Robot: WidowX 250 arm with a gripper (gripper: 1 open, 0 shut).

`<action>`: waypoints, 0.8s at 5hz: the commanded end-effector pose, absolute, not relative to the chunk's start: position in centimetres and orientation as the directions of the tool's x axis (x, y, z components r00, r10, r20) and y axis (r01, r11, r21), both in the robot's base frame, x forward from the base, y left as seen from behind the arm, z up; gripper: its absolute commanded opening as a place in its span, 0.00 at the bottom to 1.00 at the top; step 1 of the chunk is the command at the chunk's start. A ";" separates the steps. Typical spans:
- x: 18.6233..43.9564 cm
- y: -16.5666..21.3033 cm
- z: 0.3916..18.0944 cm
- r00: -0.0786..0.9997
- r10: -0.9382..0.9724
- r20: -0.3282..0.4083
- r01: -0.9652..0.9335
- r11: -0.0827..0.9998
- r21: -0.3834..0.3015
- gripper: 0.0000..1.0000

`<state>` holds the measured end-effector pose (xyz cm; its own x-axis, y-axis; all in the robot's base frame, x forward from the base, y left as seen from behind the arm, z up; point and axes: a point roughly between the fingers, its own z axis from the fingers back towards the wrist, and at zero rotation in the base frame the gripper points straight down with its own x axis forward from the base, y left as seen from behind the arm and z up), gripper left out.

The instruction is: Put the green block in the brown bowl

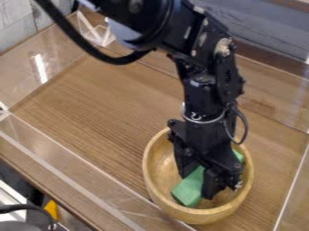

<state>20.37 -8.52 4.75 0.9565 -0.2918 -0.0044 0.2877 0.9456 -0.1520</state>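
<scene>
Green block [190, 189] in hand [208, 183], inside brown bowl [158, 169]

**A robot test bench in a lab**

We judged the place to be a lab or research workspace. We saw a wood-grain table [85, 108] fenced by clear plastic walls [36, 54], the sort of enclosure built around a test rig. A black robot arm [200, 72] with loose cables stood over it. Beyond the far wall we made out pale boards, too blurred to name further.
</scene>
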 end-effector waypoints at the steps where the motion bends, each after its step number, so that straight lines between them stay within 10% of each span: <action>1: 21.2 -8.6 5.8 0.967 -0.251 0.035 0.254 0.955 -0.156 0.00; 4: 22.1 -8.3 6.7 0.981 -0.193 0.031 0.195 0.966 -0.168 0.00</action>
<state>21.21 -8.27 5.76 0.9798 -0.1996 -0.0112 0.1950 0.9667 -0.1655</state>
